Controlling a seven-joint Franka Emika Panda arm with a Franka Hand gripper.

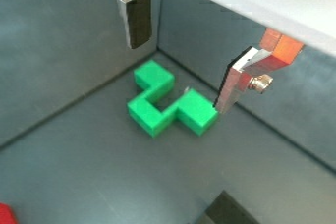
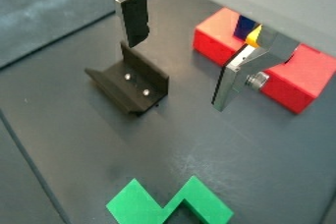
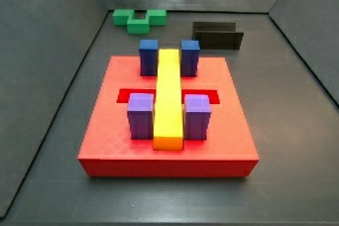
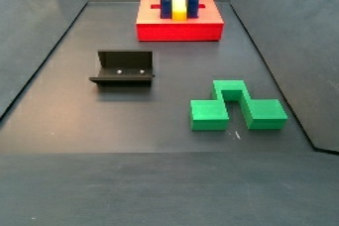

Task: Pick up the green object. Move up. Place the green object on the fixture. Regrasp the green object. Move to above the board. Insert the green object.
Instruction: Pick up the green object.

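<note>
Green plastic on dark grey floor: we see the green object (image 4: pixel 236 109) lying flat and free in a side view, well apart from the board (image 4: pixel 179 29) at the far end of the enclosure and to one side of the fixture (image 4: pixel 123 68). From the opposite side view the green object (image 3: pixel 138 17) sits near a back corner, close to the wall, with the fixture (image 3: pixel 217 35) near it along the same far edge and the board (image 3: pixel 119 131) filling the foreground.

We find the gripper (image 1: pixel 184 46) hanging above the floor with its jaws spread wide and nothing between them. In a wrist view one finger (image 1: pixel 136 20) and the other finger (image 1: pixel 237 84) bracket the green object (image 1: pixel 167 100) below, neither plate touching it, though the latter stands just beside one of its arms. In the second wrist view the gripper (image 2: pixel 180 56) frames the fixture (image 2: pixel 133 81), whose two mounting holes show on its inner face, while the green object (image 2: pixel 167 205) lies at the frame edge and is partly cut off.

On the board (image 2: pixel 305 76) we make out a long yellow bar (image 3: pixel 169 96) running down the middle, blue posts (image 3: pixel 150 56) at its far end and purple posts (image 3: pixel 142 114) nearer the camera, flanking the bar.
</note>
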